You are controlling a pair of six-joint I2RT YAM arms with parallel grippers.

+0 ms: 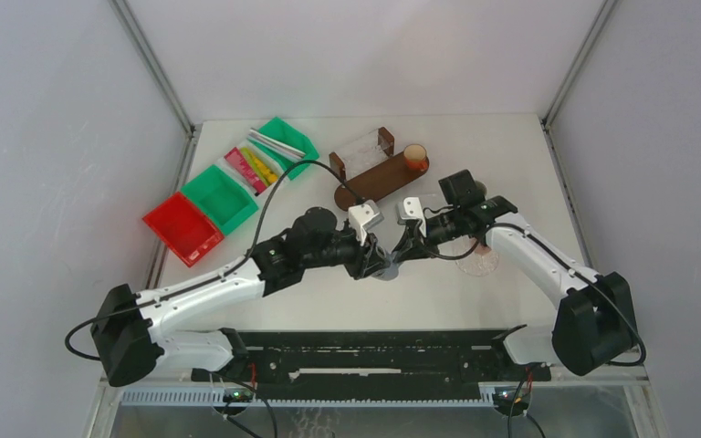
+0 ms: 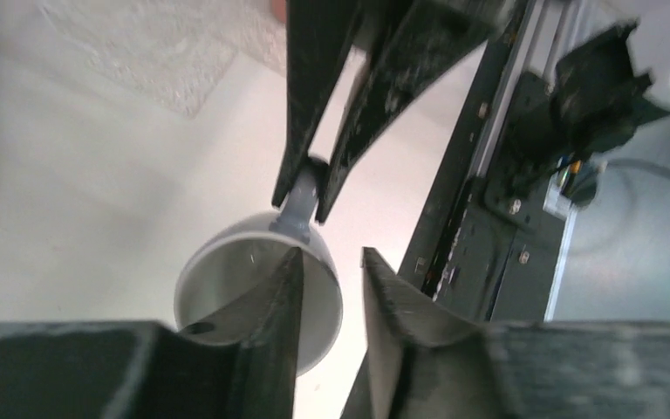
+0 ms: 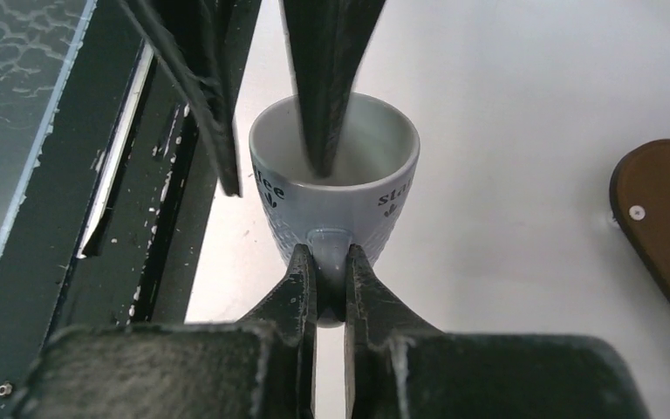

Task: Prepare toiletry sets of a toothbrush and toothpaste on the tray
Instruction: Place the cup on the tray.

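Observation:
A grey mug point(image 1: 385, 268) with dark lettering is at the table's middle front, between both grippers. My right gripper point(image 3: 330, 253) is shut on its handle, also seen in the left wrist view point(image 2: 312, 188). My left gripper point(image 2: 331, 255) is open and straddles the mug's rim point(image 2: 227, 279), one finger point(image 3: 323, 105) inside and one outside. The mug point(image 3: 384, 196) is held up clear of the table. A brown tray point(image 1: 379, 178) at the back holds an orange cup point(image 1: 414, 158). White toothbrushes point(image 1: 274, 144) and red-yellow tubes point(image 1: 251, 167) lie in bins at the back left.
A clear box point(image 1: 362, 151) stands behind the tray's left part. Green bins point(image 1: 219, 196) and a red bin point(image 1: 183, 226) line the left side. A clear textured disc point(image 1: 479, 257) lies under my right arm. The black rail point(image 1: 365, 351) runs along the front edge.

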